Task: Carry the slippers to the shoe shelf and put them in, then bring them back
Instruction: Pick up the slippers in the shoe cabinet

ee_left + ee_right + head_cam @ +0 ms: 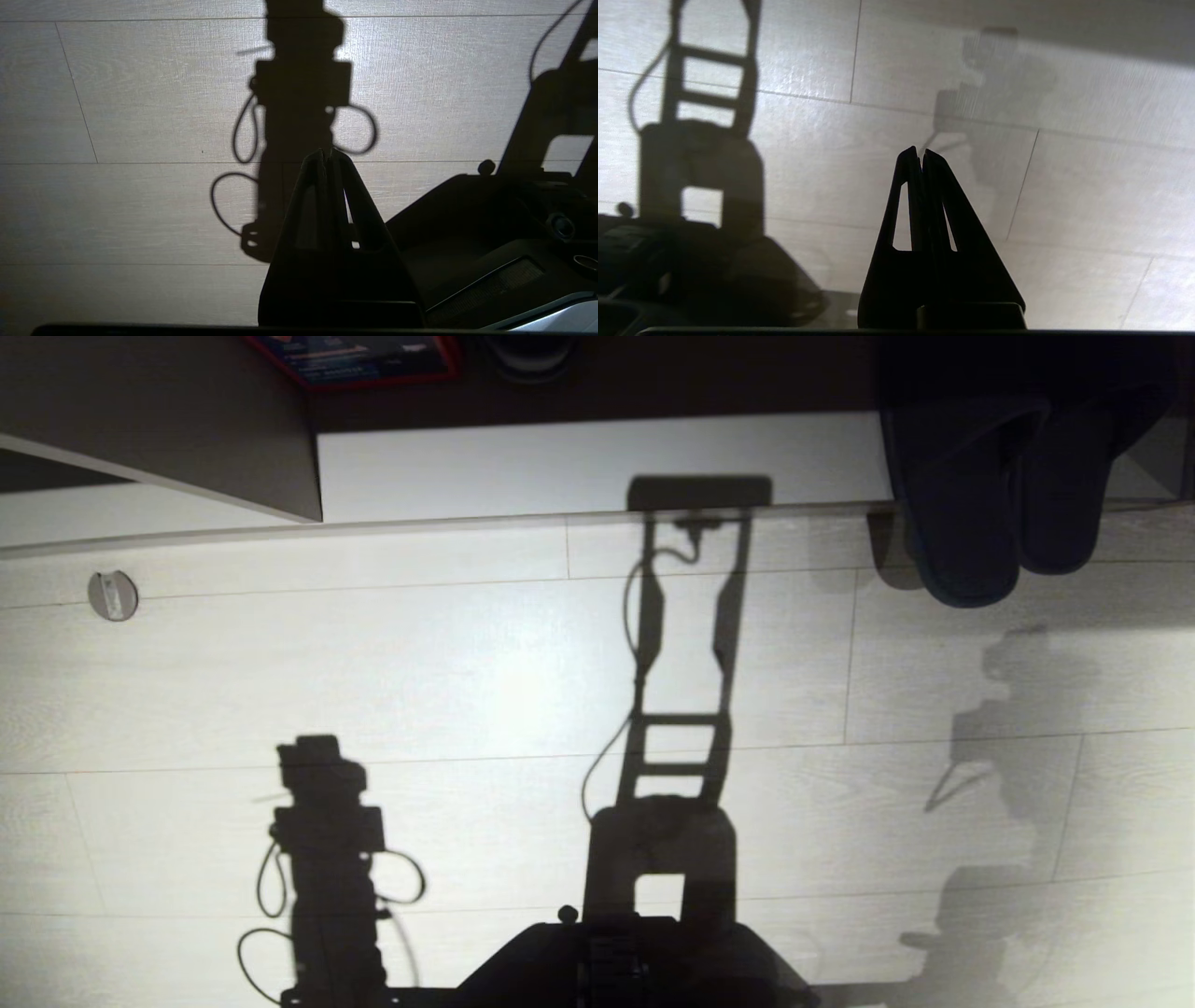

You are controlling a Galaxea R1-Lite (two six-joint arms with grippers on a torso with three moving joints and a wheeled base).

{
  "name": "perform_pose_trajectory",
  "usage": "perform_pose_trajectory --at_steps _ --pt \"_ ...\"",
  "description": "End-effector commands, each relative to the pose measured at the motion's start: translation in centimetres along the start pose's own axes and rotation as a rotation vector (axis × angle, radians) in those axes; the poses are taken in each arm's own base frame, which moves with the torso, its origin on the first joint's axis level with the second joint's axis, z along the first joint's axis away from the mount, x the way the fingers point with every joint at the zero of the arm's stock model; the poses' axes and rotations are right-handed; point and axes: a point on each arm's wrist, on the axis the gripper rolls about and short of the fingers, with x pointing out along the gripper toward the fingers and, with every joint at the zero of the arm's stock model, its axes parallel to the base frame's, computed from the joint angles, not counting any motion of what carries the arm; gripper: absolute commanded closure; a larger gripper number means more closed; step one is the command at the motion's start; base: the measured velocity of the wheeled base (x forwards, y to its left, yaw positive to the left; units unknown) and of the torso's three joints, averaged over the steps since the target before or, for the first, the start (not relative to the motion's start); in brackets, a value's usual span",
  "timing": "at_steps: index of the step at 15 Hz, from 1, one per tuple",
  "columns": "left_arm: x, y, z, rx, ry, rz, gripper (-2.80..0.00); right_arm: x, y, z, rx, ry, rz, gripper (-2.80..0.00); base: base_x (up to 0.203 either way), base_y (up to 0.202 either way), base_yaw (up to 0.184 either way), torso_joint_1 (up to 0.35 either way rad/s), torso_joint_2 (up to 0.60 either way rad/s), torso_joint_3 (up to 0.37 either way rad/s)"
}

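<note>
robot base (616, 961), nearest the head camera, is seen as a dark mass at the lower edge, with arm and torso shadows thrown forward across the pale plank floor (448, 663) by a light behind the robot. left gripper (325, 153) is shown in its wrist view hanging over bare floor beside the base, fingers pressed together on nothing; it is judged to be parked. right gripper (920, 151) is likewise shown over bare floor, fingers closed tip to tip and empty; no shoe lies within its view, so a reach is judged not yet made. a small round floor fitting (113, 595) is set in the planks to the left. farther off, the white ledge (597, 467) of the low furniture runs across the view. the slippers (999, 513) are placed at the far right, side by side and touching or nearly so, resting on the ledge with their rounded ends overhanging its front edge toward the robot. their long axes run near to far, roughly square to the ledge edge; the far ends are lost in darkness, so toe and heel cannot be told apart with certainty. the overhang is judged to leave an edge free for a pinch. a red-edged box (364, 359) lies farthest back.
</note>
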Motion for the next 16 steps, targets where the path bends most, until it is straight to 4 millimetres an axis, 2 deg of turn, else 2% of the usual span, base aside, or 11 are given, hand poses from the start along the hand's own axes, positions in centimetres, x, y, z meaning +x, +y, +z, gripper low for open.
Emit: perform_pose_trajectory --at_steps 1,4,8,10,11,14,16 --pt "0.0 0.0 0.0 -0.001 0.000 0.000 0.00 3.0 -0.3 1.0 -0.041 0.092 -0.005 0.00 0.000 0.000 0.000 0.000 0.00 0.000" --pt "0.0 0.0 0.0 -0.001 0.000 0.000 0.00 5.2 -0.7 1.3 -0.091 0.134 0.011 0.00 0.000 0.000 0.000 0.000 0.00 0.000" --pt "0.0 0.0 0.0 -0.001 0.000 0.000 0.00 8.3 -1.5 1.9 -0.068 0.125 -0.024 0.00 0.000 0.000 0.000 0.000 0.00 0.000" --pt "0.0 0.0 0.0 -0.001 0.000 0.000 0.00 8.4 -1.6 2.0 -0.065 0.117 -0.031 0.00 0.000 0.000 0.000 0.000 0.00 0.000" --pt "0.0 0.0 0.0 -0.001 0.000 0.000 0.00 8.6 -1.7 2.1 -0.063 0.114 -0.050 0.00 0.000 0.000 0.000 0.000 0.00 0.000" --pt "0.0 0.0 0.0 -0.001 0.000 0.000 0.00 11.6 -2.5 1.7 -0.036 0.152 -0.178 0.00 0.000 0.000 0.000 0.000 0.00 0.000" --pt "0.0 0.0 0.0 -0.001 0.000 0.000 0.00 12.4 -2.8 1.7 -0.009 0.138 -0.241 0.00 0.000 0.000 0.000 0.000 0.00 0.000"
